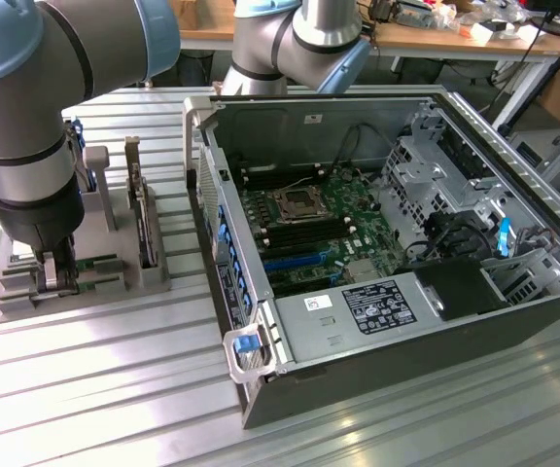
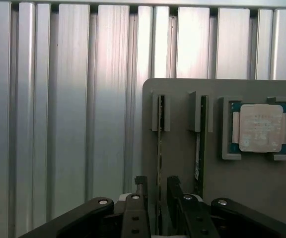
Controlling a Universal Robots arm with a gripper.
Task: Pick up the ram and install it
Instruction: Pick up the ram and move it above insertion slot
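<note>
Ribbed aluminium forms the tabletop (image 1: 115,389) under everything. At the exterior view's left, low in the frame, the arm (image 1: 27,146) reaches down onto a grey holder block (image 1: 154,274), and the claw (image 1: 54,277) sits among its slots.

From the wrist, the claw (image 2: 157,182) stands partly open. It has a finger (image 2: 141,188) on either side of the ram (image 2: 159,144), which stands on edge in its slot. A gap shows on both sides of the board, so nothing is gripped. In the neighbouring slot stands the second ram stick (image 2: 201,144). Beyond that, the silver processor chip (image 2: 260,127) lies in its own pocket.

Toward the exterior view's right lies the opened computer case (image 1: 513,165), its motherboard (image 1: 329,229) exposed and well apart from the holder block.

I judge the pick-up to be the step in hand, at the point just short of a grasp; the installing is not yet begun. A grip here calls for the fingers to meet the board's flat faces squarely. They must not push the thin ram askew or catch the second ram stick. The lift must then go straight out of the slot walls.
</note>
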